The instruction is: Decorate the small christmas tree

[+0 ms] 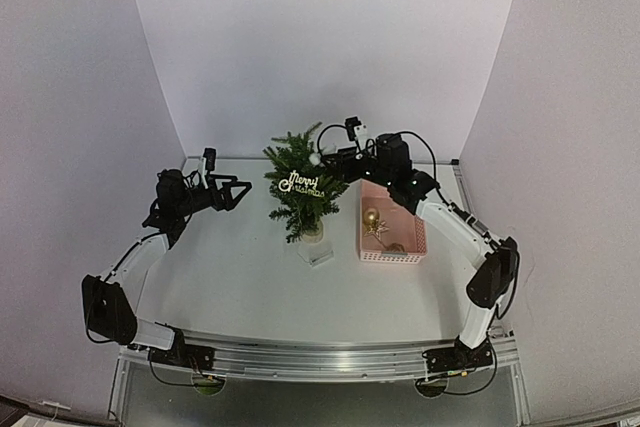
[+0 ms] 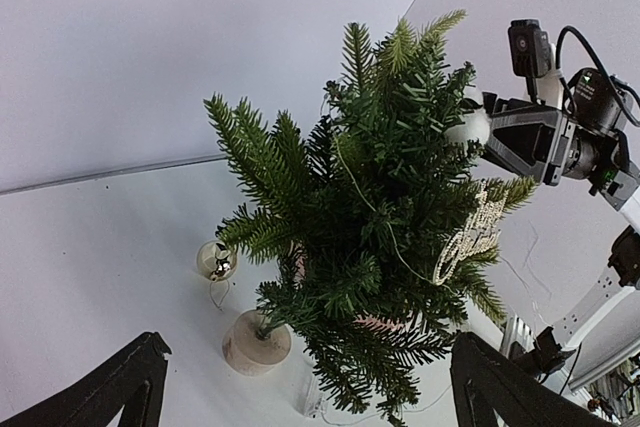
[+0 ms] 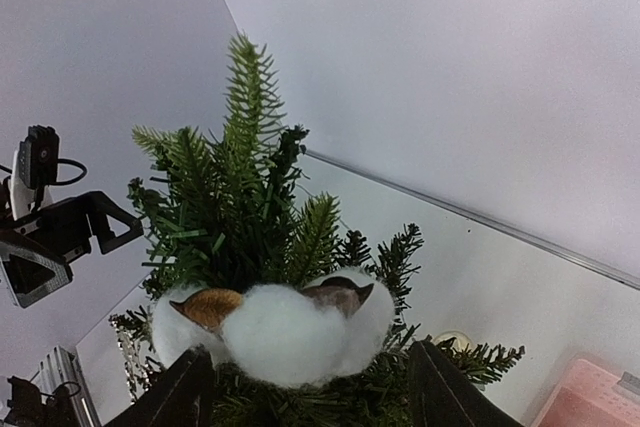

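The right gripper point(image 3: 310, 352) is seen at the crown of the small christmas tree point(image 3: 235, 187), its jaws parted to either side of a white cotton-boll ornament point(image 3: 285, 332) bedded on the upper branches. A sliver of gap is visible at one finger point(image 3: 440, 392); at the other, contact cannot be ruled out, so the ornament is judged set down rather than gripped. Just ahead of the fingertips the tallest sprigs stand upright; lower down, on the tree's near face, a glittered "Merry Christmas" sign point(image 1: 300, 185) is hung. Behind and beneath the wrist, a pink basket point(image 1: 395, 255) is placed on the table point(image 1: 240, 277), a gold ball point(image 1: 371, 216) and a gold star point(image 1: 379, 231) inside it. Across the tree from this gripper, the left gripper point(image 1: 238, 190) is held level with the foliage, jaws spread wide, nothing between them. Below and ahead of it, the tree's pale round base point(image 2: 255, 344) is shown, a gold bauble point(image 2: 215, 260) lying just beside it.

The step in hand is judged to be the seating of the cotton-boll ornament. It would be done well if the jaws were spread fully clear of the fluff before any retreat, and the wrist drawn straight back and up, so that fibres are not snagged and the light tree is not tipped on its small base. The trunk could be steadied by the left gripper if needed.
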Motion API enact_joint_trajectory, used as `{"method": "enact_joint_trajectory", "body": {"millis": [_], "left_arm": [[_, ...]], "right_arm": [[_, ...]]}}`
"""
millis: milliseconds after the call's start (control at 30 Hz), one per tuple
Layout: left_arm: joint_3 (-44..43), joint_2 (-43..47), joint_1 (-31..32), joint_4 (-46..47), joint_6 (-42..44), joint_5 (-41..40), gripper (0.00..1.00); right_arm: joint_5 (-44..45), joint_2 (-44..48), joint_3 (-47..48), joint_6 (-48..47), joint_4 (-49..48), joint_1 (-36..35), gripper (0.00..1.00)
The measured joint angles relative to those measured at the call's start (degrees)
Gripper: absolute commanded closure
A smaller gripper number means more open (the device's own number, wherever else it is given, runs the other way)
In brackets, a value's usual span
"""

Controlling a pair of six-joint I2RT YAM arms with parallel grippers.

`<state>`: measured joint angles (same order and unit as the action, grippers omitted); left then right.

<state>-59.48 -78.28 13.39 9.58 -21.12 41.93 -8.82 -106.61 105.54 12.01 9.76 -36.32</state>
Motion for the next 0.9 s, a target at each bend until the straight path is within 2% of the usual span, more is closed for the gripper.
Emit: {"method": "enact_joint_trajectory", "body": {"millis": [633,733,900], "left_arm": [[0.0,0.0,0.0,0.1,0.0,0.2,0.01],[0.0,0.0,0.0,0.1,0.0,0.2,0.01],[0.0,0.0,0.0,0.6,-0.5,-0.1,0.01]], "right_arm": [[-2.7,2.9,1.8,1.7,1.5,0.9,0.34],[-2.4,4.2,1.6,3.9,1.9,2.0,0.33],[0.1,10.3,-2.6,9.1,3.4,6.6,0.28]]}}
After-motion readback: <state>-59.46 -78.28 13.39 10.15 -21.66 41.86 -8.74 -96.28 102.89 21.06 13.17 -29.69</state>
